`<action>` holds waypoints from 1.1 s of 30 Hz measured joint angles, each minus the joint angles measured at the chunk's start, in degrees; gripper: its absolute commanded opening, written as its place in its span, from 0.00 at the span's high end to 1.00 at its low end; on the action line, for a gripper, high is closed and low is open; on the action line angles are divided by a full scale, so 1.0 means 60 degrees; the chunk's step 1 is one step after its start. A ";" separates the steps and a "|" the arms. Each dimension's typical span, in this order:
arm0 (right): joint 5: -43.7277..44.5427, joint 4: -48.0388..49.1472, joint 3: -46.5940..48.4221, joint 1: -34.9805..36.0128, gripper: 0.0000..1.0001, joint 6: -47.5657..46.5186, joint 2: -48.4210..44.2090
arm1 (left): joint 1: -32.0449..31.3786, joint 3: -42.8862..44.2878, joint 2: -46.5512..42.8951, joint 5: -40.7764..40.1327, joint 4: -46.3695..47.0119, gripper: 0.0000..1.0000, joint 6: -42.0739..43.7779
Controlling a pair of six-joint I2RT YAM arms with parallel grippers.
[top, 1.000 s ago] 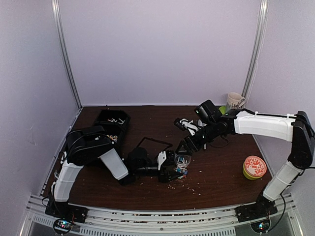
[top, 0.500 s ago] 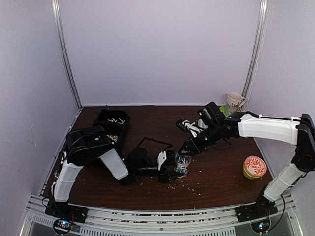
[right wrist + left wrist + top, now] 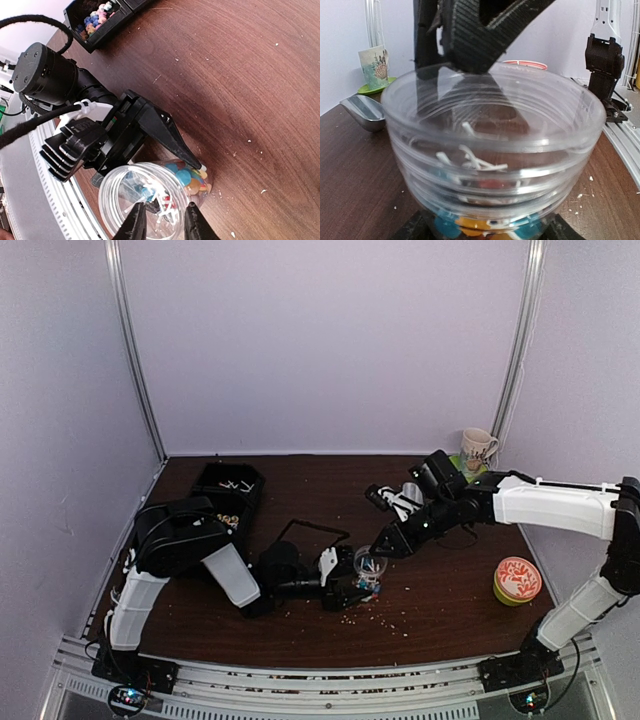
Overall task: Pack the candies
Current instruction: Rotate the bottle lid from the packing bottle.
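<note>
A clear plastic jar (image 3: pixel 369 565) stands on the brown table, and my left gripper (image 3: pixel 356 580) is shut on its lower part. Candies (image 3: pixel 192 176) in blue, orange and yellow lie at the bottom of the jar (image 3: pixel 150 197), with white sticks above them (image 3: pixel 477 162). My right gripper (image 3: pixel 384 544) hangs just over the jar's mouth. Its fingers (image 3: pixel 135 222) stand a little apart and nothing shows between them. In the left wrist view the jar (image 3: pixel 490 125) fills the frame, with the right gripper's black fingers (image 3: pixel 480 35) above its rim.
A black tray (image 3: pixel 228 490) holding more candies (image 3: pixel 95 19) sits at the back left. A metal scoop (image 3: pixel 362 112), a mug (image 3: pixel 478 447) on a green saucer and a round orange-topped tub (image 3: pixel 517 580) are on the right. Pale crumbs (image 3: pixel 375 615) lie near the jar.
The right gripper's jaws have drawn closer together over the jar's mouth, and its arm has shifted a little to the right. The left arm and the jar have not moved.
</note>
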 measured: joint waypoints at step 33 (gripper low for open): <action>-0.0135 -0.0736 0.1155 -0.0160 0.60 0.0051 -0.0029 | 0.0120 -0.0044 0.0025 -0.0047 0.0127 0.46 -0.0029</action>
